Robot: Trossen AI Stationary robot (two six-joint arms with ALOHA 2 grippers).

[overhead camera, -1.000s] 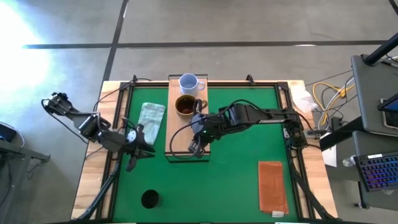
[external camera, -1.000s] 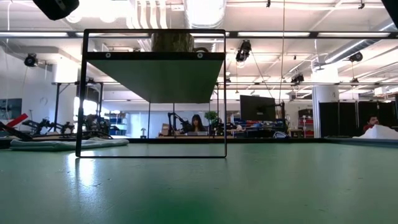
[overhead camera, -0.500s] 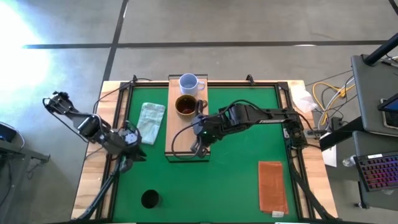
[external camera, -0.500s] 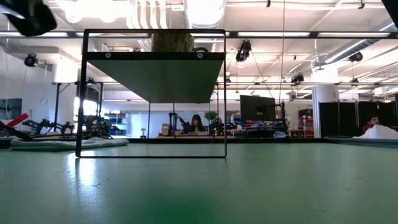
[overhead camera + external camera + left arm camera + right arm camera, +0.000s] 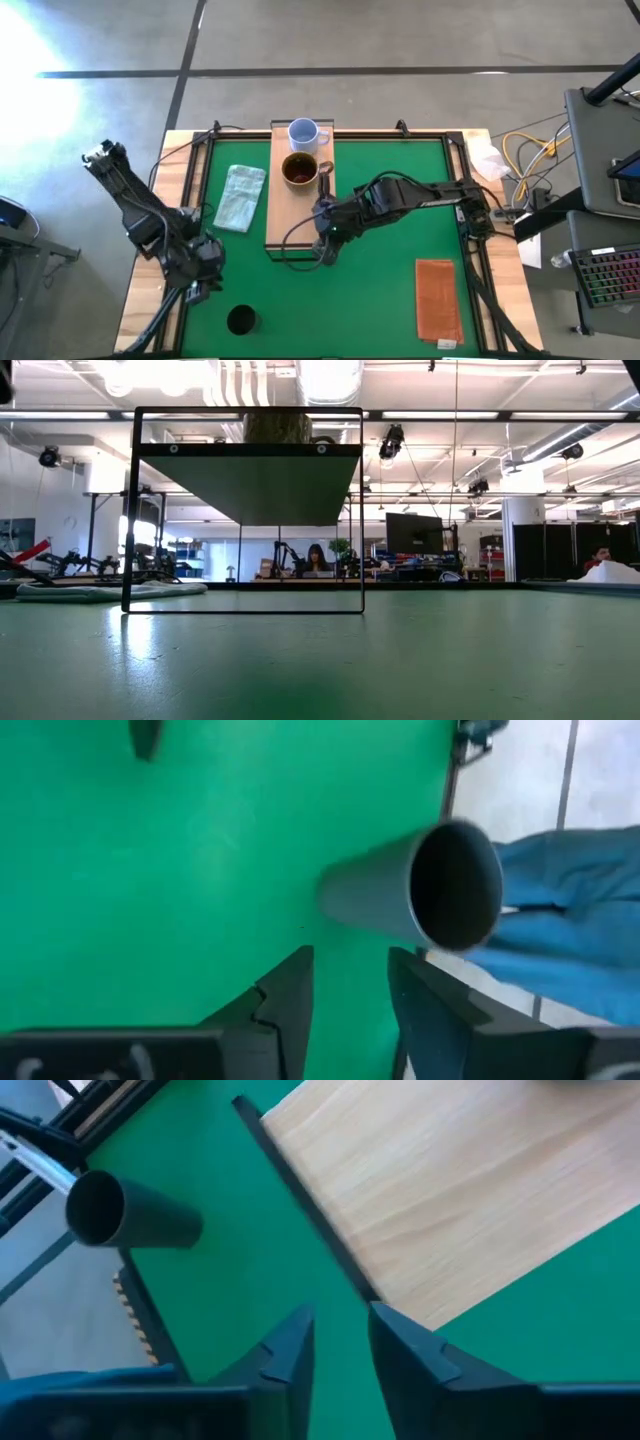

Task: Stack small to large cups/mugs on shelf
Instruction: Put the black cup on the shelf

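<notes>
The light-wood shelf (image 5: 298,205) stands at the table's middle. The pale blue-white mug (image 5: 303,133) stands at its far end, and the brown mug (image 5: 298,170) stands on the plank just nearer. The small black cup (image 5: 240,320) stands on its base on the green table near the front left. It also shows in the left wrist view (image 5: 415,900) and the right wrist view (image 5: 130,1215). My left gripper (image 5: 200,278) is open and empty, above the table just left of and beyond the black cup (image 5: 350,990). My right gripper (image 5: 328,248) is open and empty at the shelf's near right corner (image 5: 340,1345).
A pale green folded cloth (image 5: 240,195) lies left of the shelf. A reddish-brown mat (image 5: 438,300) lies at the front right. The table has a black frame round its green top. In the low view the shelf (image 5: 250,465) shows as a dark frame.
My left gripper has gone from beside the cloth toward the table's near edge, closer to the black cup, and has turned downward. My right gripper has drawn a little toward the near edge, off the shelf's near end. The mugs and the cup have stayed put.
</notes>
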